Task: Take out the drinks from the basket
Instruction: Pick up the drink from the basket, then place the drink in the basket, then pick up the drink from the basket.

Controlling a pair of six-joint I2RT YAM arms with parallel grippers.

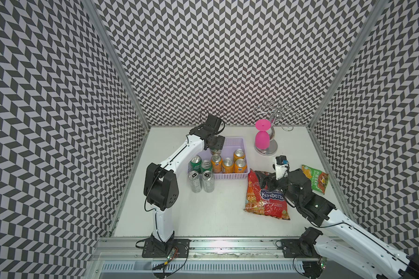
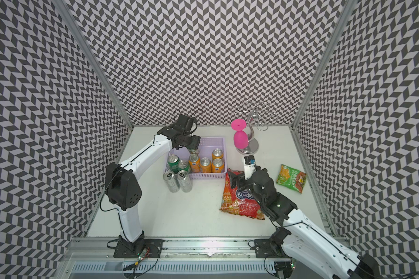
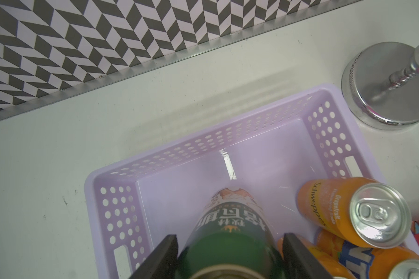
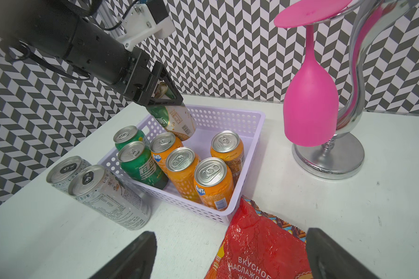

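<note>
nearest, the right gripper hangs over the top edge of the red candy bag with its jaws wide apart and nothing between them. it is well apart from every can.

a little farther and to the left, two slim silver cans stand upright on the table, touching each other, just outside the near-left corner of the lilac basket. these two are already out.

inside the basket six cans stand upright: two green cans at the left, then four orange cans towards the right wall.

farther still, over the bare far-left part of the basket, the left gripper is clamped on the dark green can, gripping it near its gold top. the can's long axis is tilted, its base slanting down and away from the wrist towards the basket floor. it seems lifted off the floor but is still inside the rim's outline.

judgement: the step in hand is setting this can down in the basket. the left arm alone has it.
</note>
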